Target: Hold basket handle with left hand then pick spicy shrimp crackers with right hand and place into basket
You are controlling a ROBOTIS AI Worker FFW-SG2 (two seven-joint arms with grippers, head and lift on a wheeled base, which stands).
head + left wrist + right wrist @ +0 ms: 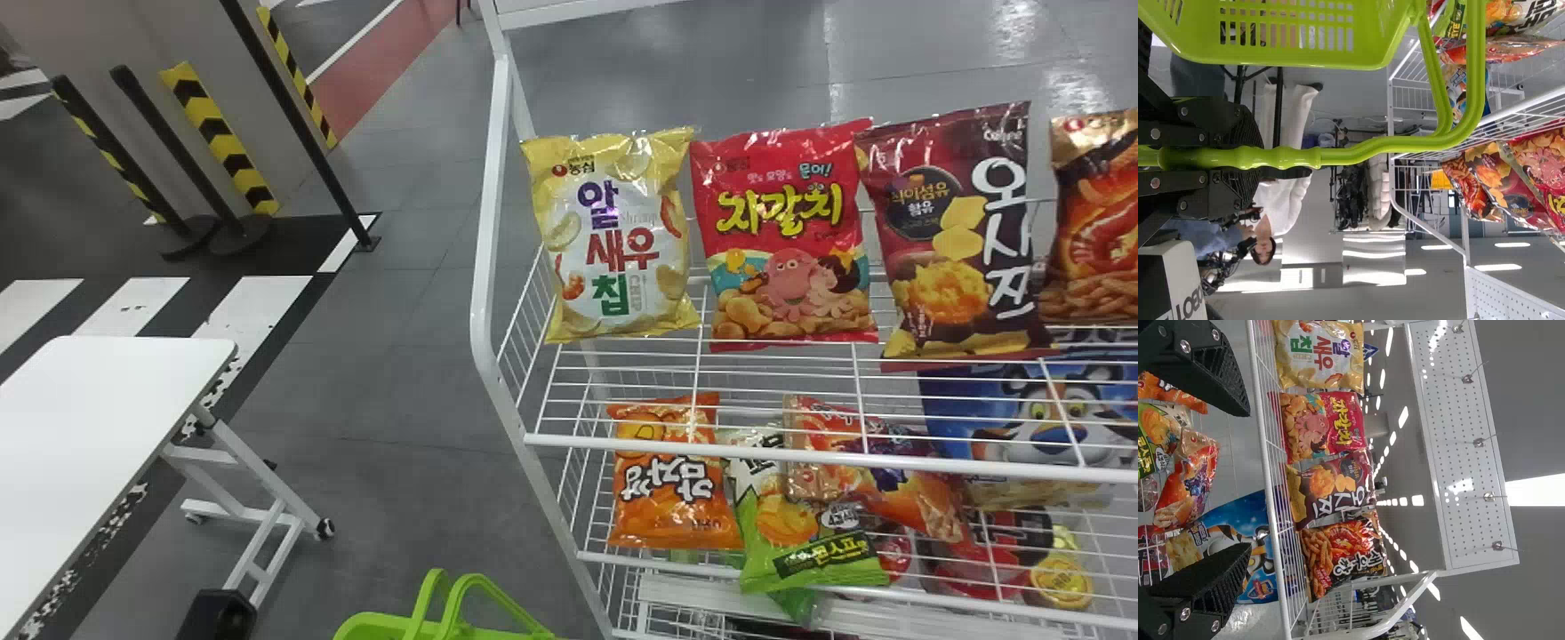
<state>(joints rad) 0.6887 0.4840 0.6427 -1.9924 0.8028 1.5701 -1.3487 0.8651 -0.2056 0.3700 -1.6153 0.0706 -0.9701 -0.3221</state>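
Left wrist view: left end effector pinching the basket handle, probably steadying it for loading — right end effector spread wide, spicy shrimp crackers propped face-out on the wire shelf.

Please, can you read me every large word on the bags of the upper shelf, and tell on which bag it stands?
"알 새우 칩": yellow bag.
"자갈치" and, smaller, "문어!": red bag.
"오사쯔", and "식이섬유 함유" in a circle: dark red bag.
Spicy shrimp crackers: not clear enough to quote surely.
The remaining small print is too small or blurred to read.
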